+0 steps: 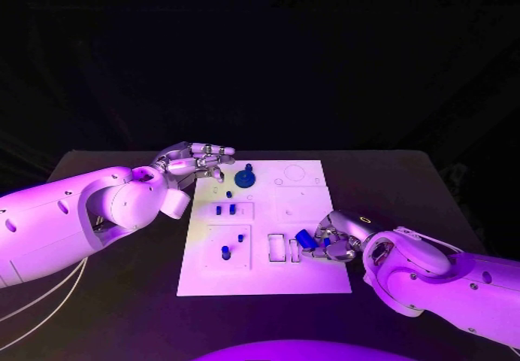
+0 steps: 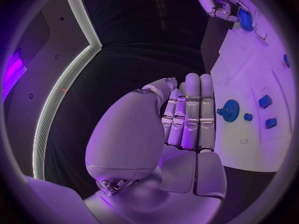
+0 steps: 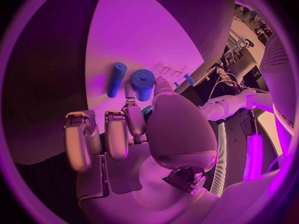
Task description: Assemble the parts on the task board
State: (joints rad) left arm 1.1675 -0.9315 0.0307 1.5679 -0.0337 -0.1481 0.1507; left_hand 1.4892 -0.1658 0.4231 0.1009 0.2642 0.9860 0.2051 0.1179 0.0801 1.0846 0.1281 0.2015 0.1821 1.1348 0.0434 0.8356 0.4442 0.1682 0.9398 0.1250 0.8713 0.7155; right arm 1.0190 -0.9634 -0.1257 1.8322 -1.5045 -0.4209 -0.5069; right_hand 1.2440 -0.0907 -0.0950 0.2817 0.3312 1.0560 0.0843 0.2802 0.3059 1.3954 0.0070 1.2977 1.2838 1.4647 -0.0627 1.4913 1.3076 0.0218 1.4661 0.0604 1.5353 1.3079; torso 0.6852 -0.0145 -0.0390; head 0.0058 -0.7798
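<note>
Dim room, purple light, glare on the task board point(image 1: 309, 278), black backdrop, fisheye-bent wrist views

blue part point(image 1: 306, 240) half hidden by right hand point(image 1: 336, 239)

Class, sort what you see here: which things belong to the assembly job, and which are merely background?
Part of the job:
white task board
round blue gear part
small blue pegs
blue cylinder part, held by right hand
left hand, holding nothing

Just there:
black table
white cables
</note>
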